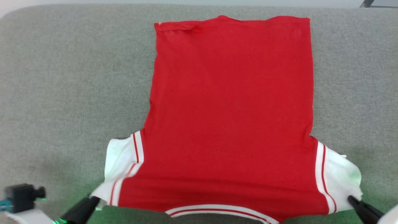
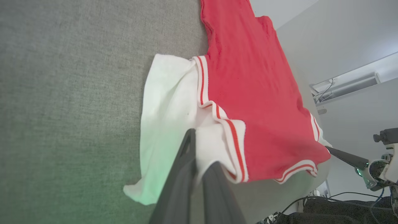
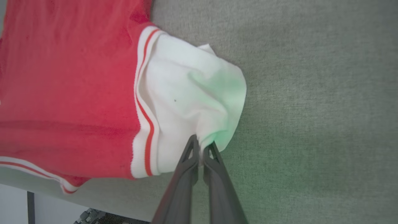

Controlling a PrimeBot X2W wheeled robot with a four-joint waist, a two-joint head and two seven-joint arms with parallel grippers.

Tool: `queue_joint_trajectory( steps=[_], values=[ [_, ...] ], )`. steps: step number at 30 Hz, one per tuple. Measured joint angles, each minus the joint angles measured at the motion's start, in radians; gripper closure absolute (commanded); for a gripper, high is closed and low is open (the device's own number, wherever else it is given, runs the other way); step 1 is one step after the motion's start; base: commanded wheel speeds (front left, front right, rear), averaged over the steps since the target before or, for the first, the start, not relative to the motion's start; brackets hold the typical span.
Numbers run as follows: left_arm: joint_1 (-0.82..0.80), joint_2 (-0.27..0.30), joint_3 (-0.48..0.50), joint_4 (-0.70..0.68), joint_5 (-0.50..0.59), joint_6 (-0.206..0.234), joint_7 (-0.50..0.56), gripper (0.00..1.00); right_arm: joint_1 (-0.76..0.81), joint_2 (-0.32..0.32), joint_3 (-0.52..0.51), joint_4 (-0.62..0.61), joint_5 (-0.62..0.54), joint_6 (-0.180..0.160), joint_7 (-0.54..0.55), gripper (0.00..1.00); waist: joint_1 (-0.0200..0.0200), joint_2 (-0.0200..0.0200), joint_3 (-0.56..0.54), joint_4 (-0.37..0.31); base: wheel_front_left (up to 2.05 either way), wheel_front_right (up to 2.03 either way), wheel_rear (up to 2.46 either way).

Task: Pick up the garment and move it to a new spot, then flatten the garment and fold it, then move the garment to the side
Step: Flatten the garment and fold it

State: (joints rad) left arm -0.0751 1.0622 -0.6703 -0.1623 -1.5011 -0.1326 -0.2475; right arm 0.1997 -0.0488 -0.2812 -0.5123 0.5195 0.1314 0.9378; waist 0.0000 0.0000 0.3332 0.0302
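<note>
The garment (image 1: 230,109) lies on grey table (image 1: 62,77); left gripper (image 1: 94,200) pinches one white sleeve (image 1: 119,155), right gripper (image 3: 202,144) the other.

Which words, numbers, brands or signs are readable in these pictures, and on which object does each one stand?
There is no readable text.
The garment: plain red cloth, white sleeves and striped trim on the side facing up; no number or letters show.
The white mark at the garment's far left corner: too small to read.
The grey surface: no print.
</note>
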Motion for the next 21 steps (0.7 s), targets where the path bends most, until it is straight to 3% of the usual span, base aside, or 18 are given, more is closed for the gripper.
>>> queue_joint_trajectory(
  steps=[11,21],
  values=[
    [-0.121,-0.136,-0.148,0.177,0.077,0.0,0.059,1.0,-0.065,-0.004,0.12,0.195,-0.175,0.0,-0.041,1.0,0.0,0.0,0.043,0.019,0.0,0.0,0.0],
    [-0.199,-0.17,-0.244,0.285,0.115,-0.004,0.028,1.0,-0.09,-0.012,0.152,0.278,-0.228,0.0,-0.117,1.0,0.0,0.0,0.047,0.027,0.0,0.0,0.0]
  ],
)
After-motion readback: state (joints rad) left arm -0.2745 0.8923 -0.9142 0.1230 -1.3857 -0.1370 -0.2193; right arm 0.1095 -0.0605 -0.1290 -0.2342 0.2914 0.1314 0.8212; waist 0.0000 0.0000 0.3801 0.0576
